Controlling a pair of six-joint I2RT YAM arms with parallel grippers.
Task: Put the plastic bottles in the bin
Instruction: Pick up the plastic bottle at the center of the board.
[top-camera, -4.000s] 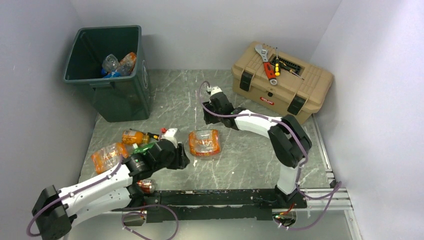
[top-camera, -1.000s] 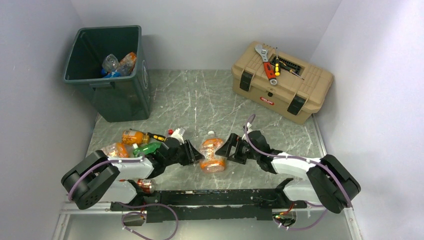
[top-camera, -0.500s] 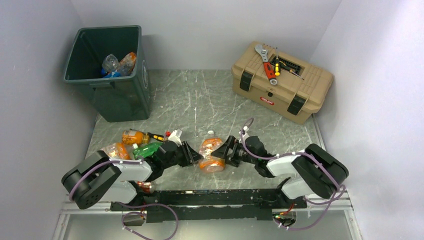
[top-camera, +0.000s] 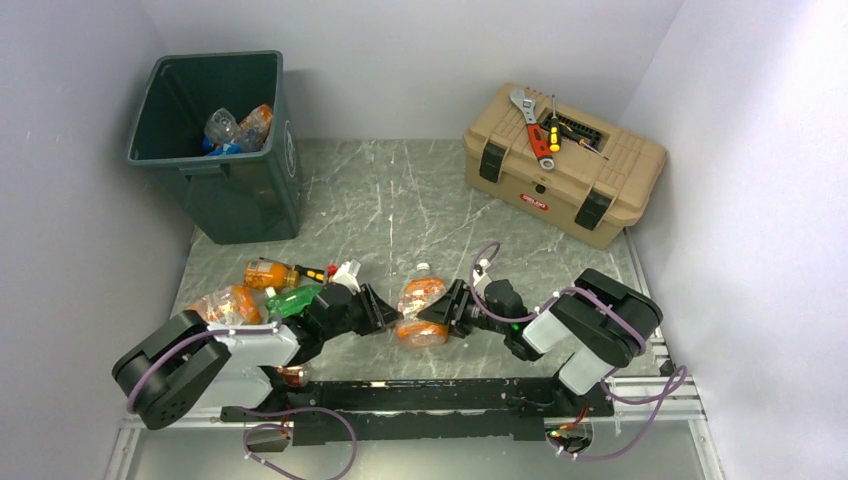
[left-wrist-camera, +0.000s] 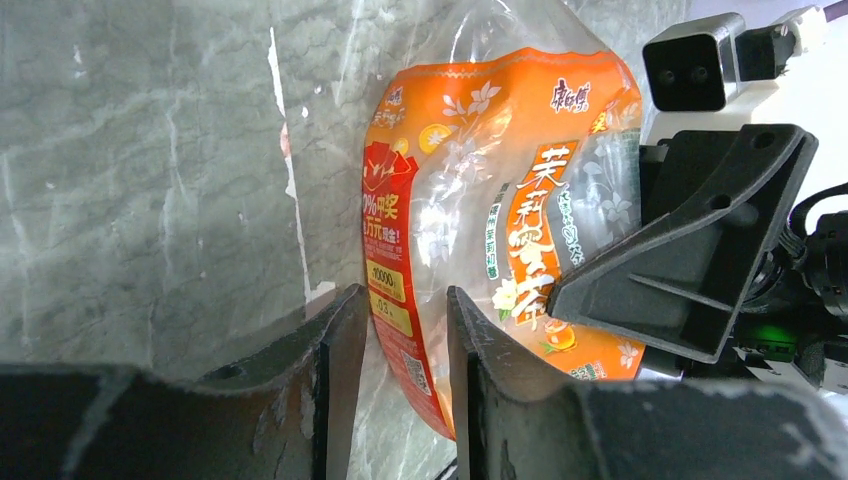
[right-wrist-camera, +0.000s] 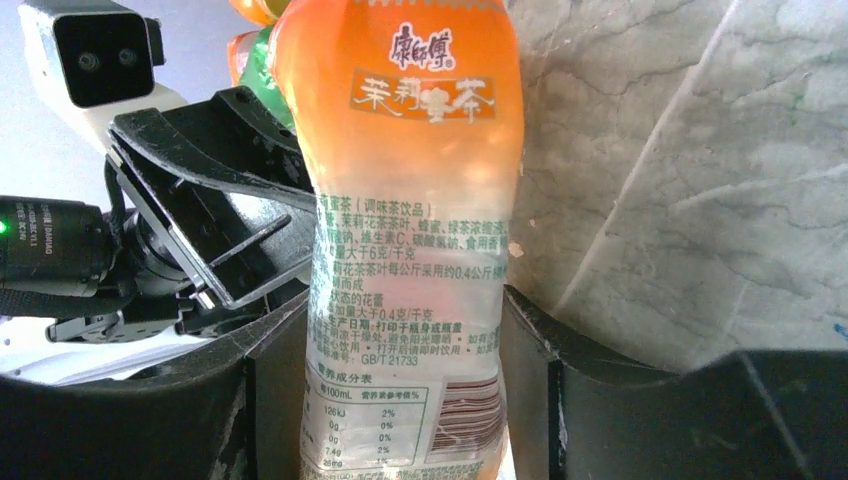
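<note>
Bin (top-camera: 245, 200) sits at 10 o'clock on the desk, with a few bottles in it already. An orange bottle (top-camera: 268, 273) and a green bottle (top-camera: 295, 298) lie loose at 9 o'clock of the work point.

Left gripper (left-wrist-camera: 404, 305): jaws nearly together, nipping a thin crushed edge at the lower corner of the orange-label tea bottle (top-camera: 421, 308). That is a weak hold, I'd say.

The bottle lies on its side at desk centre, between the two grippers.

Right gripper (right-wrist-camera: 405, 340): jaws about half open, bracketing the bottle's label section and pressed to both flanks (how firmly, can't tell).

Reads as a two-arm handover or regrasp. To do it well:
- let one arm own the bottle before the other releases, with no tug-of-war
- squeeze the right jaws gently, since the thin wall will likely buckle and the glossy label may slip
- keep the grip mid-body, not down at the base
- lift straight up before swinging to 10 o'clock, because the bin is tall and the rim needs clearing
- avoid sweeping the loose bottles at 9 o'clock
</note>
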